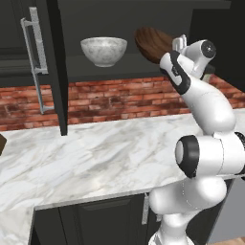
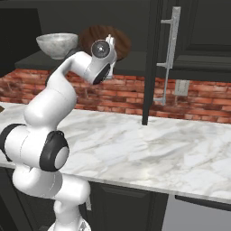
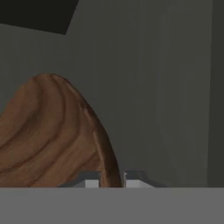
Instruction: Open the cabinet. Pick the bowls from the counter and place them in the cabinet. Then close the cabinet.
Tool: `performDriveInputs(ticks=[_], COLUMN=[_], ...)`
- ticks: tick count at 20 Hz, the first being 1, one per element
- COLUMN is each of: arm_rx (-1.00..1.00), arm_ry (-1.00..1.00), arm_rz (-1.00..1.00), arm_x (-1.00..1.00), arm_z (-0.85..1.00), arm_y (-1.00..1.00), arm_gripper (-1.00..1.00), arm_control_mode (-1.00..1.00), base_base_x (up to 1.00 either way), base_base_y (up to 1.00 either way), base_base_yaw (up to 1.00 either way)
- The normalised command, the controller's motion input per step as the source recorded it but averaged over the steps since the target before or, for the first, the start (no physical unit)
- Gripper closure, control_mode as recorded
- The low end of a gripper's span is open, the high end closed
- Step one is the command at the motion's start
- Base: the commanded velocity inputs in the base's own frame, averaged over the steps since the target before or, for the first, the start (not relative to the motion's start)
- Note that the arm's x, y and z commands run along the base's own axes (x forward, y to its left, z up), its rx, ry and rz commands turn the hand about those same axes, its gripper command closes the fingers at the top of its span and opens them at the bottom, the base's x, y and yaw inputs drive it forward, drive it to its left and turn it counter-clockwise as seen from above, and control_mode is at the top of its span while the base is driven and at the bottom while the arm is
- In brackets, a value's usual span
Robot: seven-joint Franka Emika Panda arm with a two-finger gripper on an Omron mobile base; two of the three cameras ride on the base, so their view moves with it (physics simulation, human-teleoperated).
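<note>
The cabinet (image 1: 76, 19) stands open, its left door (image 1: 53, 67) and right door (image 2: 194, 36) swung outward. On its dark inner shelf (image 1: 86, 71) sits the white-grey marble bowl (image 1: 104, 50) (image 2: 57, 44), upright. To its right, the brown wooden bowl (image 1: 149, 44) (image 2: 122, 43) (image 3: 48, 131) hangs tilted on edge inside the cabinet. My gripper (image 1: 179, 44) (image 2: 109, 41) (image 3: 111, 179) is shut on its rim, one finger on each side. Whether the wooden bowl touches the shelf is hidden by my arm. The white marble counter (image 1: 95, 158) (image 2: 158, 153) lies below.
A red brick wall strip (image 1: 110, 100) runs between counter and cabinet. Long silver handles (image 1: 33, 57) (image 2: 170, 49) stick out from the open doors. A wall outlet (image 2: 182, 87) sits at the right. Dark base cabinets (image 1: 95, 220) lie under the counter edge.
</note>
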Motion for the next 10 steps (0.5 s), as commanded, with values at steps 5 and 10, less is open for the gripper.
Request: performDriveInputs(ticks=[5,10], arm_rx=[0.07,0.09], arm_ry=[-0.17,-0.17], arm_rz=[-0.03,-0.06], arm_x=[-0.4,-0.67], arm_z=[0.37,0.32], arm_y=[-0.07,-0.2], arm_gripper=[-1.0,-1.0], arm_control_mode=[-1.0,-1.0], base_base_x=[0.0,0.0], base_base_y=[0.0,0.0], base_base_yaw=[0.0,0.0])
